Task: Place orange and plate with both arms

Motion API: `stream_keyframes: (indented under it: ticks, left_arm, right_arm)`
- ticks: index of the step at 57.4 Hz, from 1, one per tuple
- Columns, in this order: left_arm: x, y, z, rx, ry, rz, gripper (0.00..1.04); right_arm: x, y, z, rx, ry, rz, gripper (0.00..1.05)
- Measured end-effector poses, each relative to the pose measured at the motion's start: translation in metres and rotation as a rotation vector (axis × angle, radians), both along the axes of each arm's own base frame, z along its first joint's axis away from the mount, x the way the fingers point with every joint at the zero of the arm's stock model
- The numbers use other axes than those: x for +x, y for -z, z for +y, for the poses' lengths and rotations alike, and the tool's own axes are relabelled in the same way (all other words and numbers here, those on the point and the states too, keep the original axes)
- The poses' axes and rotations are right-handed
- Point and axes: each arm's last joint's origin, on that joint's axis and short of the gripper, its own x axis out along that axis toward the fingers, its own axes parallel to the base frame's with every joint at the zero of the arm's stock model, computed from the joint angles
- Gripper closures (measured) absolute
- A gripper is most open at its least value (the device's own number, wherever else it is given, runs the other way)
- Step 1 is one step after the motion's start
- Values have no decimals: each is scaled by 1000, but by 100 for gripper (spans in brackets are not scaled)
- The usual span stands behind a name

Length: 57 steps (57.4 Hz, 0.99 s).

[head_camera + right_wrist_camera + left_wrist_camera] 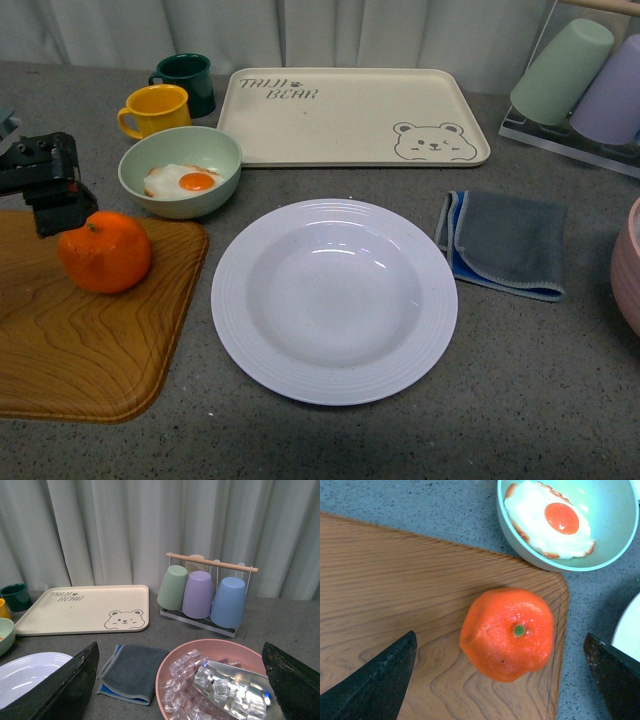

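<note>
The orange (105,251) sits near the far right corner of a wooden tray (80,340) at the left. In the left wrist view the orange (508,632) shows its green stem dot. My left gripper (500,636) hangs open over it, one black finger (375,685) on each side, neither touching the fruit. The white ridged plate (334,300) lies empty in the middle of the table, right of the tray. My right gripper (180,680) is open and holds nothing. It is held level, short of a pink bowl and does not show in the front view. An edge of the plate (25,675) appears there.
A green bowl (180,170) with a fried egg stands behind the orange, with a yellow mug (155,108) and a dark green mug (187,80) beyond. The cream bear tray (350,115), a grey-blue cloth (505,243), a cup rack (580,80) and the pink ice bowl (215,680) fill the back and right.
</note>
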Motion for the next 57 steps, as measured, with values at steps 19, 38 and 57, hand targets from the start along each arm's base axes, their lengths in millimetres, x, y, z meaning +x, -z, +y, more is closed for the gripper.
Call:
stream_keyframes:
  ticks: [19,38,57]
  left_arm:
    - [25,16,-8,20,53,101,7]
    - [32,34,-11,-1,41,164,11]
    - [32,30,-16,-18,58,171,46]
  right_arm:
    - [0,0,0,0,0,0,9]
    - [0,0,0,0,0,0,9]
    - [0,0,0,0,0,0,9]
